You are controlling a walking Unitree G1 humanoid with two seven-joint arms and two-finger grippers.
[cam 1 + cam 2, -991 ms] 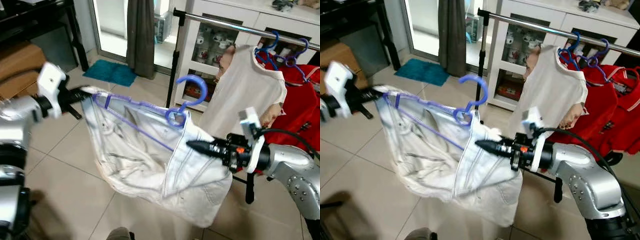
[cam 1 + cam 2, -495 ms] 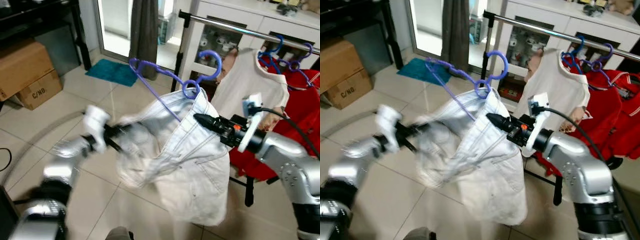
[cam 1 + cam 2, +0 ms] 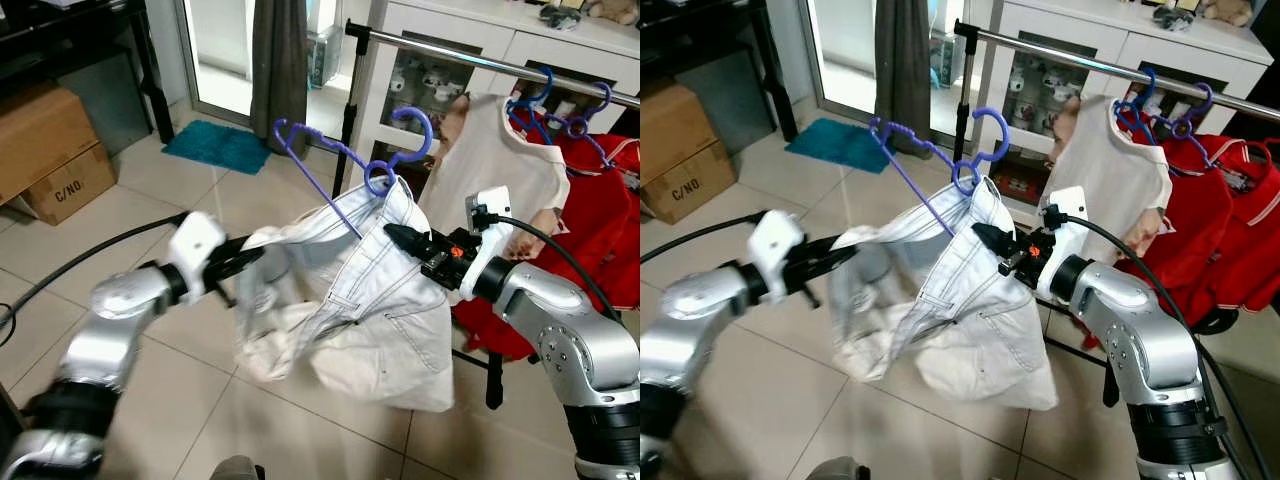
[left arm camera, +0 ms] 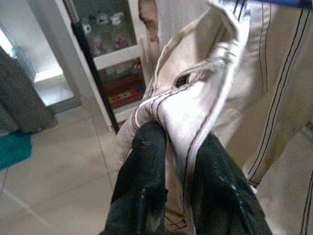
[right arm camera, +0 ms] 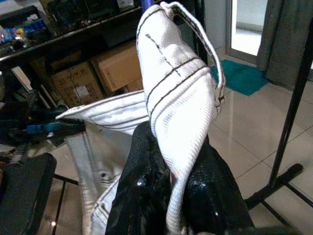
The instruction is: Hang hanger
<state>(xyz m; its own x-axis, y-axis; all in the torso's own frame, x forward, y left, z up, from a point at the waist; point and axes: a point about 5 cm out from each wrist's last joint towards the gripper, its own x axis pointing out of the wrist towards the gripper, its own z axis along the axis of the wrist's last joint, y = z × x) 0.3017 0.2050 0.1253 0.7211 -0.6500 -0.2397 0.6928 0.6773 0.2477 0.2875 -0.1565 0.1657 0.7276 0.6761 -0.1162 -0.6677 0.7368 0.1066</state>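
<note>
two pincers hold one pale denim garment (image 3: 350, 300) up in the air over the tiled floor (image 3: 150, 200). the left pincer (image 3: 245, 258) is clamped on a folded edge of the cloth at the garment's left side, the fabric pinched between its black fingers (image 4: 142, 166). the right pincer (image 3: 395, 238) is closed on the waistband at the garment's upper right, cloth bunched between its fingers (image 5: 146, 186). the purple hanger (image 3: 345, 165) sits at the top of the garment, its hook raised just above the right pincer, one arm sticking out bare to the left. behind stands a clothes rail (image 3: 480, 62), well above the hook, carrying a white shirt (image 3: 495, 170) and red shirts (image 3: 605, 200). cardboard boxes (image 3: 45, 150) sit at the far left.
</note>
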